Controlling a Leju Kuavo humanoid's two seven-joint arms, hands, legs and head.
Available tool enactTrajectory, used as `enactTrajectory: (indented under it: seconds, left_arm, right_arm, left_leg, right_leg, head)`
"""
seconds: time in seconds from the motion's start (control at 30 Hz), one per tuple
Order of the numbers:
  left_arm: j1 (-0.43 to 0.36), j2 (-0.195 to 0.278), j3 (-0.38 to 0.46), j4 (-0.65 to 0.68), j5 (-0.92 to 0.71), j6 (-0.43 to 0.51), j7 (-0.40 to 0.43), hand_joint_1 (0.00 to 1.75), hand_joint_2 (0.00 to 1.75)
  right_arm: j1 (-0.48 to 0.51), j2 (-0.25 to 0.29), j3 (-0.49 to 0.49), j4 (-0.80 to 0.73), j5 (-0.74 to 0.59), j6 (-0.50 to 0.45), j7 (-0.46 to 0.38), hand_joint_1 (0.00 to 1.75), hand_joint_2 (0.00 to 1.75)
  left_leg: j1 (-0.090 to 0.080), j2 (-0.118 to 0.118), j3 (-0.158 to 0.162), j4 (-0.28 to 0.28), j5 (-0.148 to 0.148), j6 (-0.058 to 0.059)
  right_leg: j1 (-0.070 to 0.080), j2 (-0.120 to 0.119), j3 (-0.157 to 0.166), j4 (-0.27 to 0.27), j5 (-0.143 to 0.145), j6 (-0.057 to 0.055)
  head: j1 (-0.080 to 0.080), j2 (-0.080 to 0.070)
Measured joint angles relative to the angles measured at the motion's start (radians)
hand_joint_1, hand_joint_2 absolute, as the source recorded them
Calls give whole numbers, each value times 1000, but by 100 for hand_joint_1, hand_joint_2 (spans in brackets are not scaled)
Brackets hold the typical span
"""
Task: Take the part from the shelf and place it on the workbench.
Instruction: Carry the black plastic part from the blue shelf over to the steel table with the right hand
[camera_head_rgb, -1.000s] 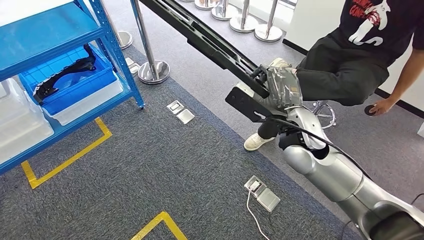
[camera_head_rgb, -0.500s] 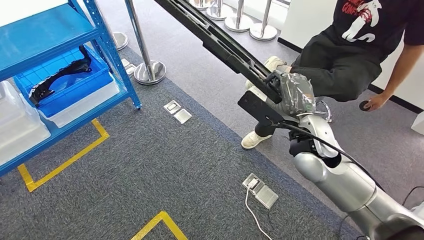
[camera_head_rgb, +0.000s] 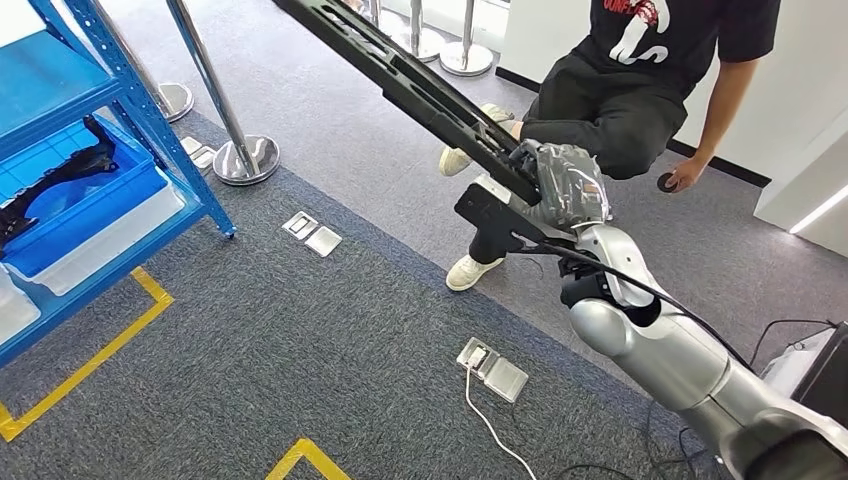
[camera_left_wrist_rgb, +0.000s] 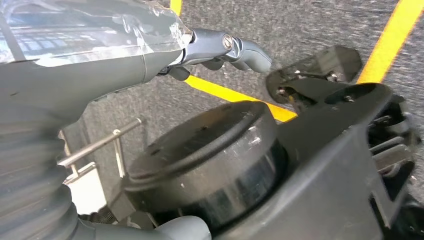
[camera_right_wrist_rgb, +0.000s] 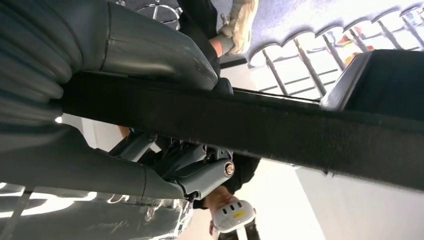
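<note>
At centre right of the head view, the right hand has its fingers clamped on the long black moulded plastic part, carried high, likely to clear the blue metal shelf; the left hand's fingers look slack, though I cannot tell.

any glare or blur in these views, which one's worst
Right wrist view is worst: blown-out white background behind the dark black part. Left wrist view: glare on the left hand's shiny cover, close foreground soft. Head view: evenly lit, sharp, with the right hand gripping the part.
</note>
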Motion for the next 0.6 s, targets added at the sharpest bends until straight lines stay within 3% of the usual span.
enactTrajectory:
  seconds: [0.07,0.13,0.23,0.27,0.3,0.33,0.43,0.5,0.6]
  left_arm:
    - [-1,0,0,0,0,-1,0,0,175]
    - [-2,0,0,0,0,-2,0,0,175]
    - [-1,0,-1,0,-1,-4,1,0,175]
    - [-1,0,-2,0,-1,-4,0,0,175]
    - [-1,0,-3,0,-1,-4,0,0,175]
    - [-1,0,-3,0,-1,-4,0,0,175]
    - [-2,0,-3,0,0,-4,1,0,175]
    - [-1,0,-3,0,0,-4,1,0,175]
    - [-2,0,-3,0,0,-4,4,0,175]
  right_arm:
    - [2,-2,-3,-1,0,0,2,175,175]
    - [3,-5,-6,-2,2,0,2,175,175]
    - [5,-8,-7,-4,5,4,2,175,175]
    - [6,-8,-7,-4,6,6,2,175,175]
    - [8,-8,-7,-4,7,8,2,175,175]
    - [8,-8,-7,-4,7,10,2,175,175]
    - [5,-7,-9,-6,9,17,2,175,175]
    - [2,-7,-11,-9,10,20,3,175,175]
    - [1,-7,-14,-12,11,24,5,175,175]
  left_leg:
    - [0,10,0,-9,4,7]
    - [4,20,1,-19,12,18]
    - [5,35,0,-23,16,25]
    - [4,40,0,-23,16,25]
    - [4,45,1,-22,15,25]
    - [4,50,1,-21,14,24]
    - [1,63,1,-13,6,15]
    - [-4,71,-1,-9,3,6]
    - [-4,76,0,1,-10,-10]
  right_leg:
    - [-4,5,-4,-1,3,12]
    - [-3,-13,-19,31,-21,21]
    - [-5,-43,-95,206,-110,28]
    - [-6,-45,-115,252,-123,30]
    - [-7,-47,-121,268,-120,31]
    - [-8,-50,-108,243,-98,31]
    - [-4,-80,-15,59,-19,26]
    - [2,-92,6,8,-15,17]
    - [0,-75,5,2,-13,0]
  head:
    - [2,0]
    - [8,0]
    - [29,0]
    - [34,0]
    - [38,0]
    - [42,0]
    - [54,0]
    - [56,0]
    - [46,0]
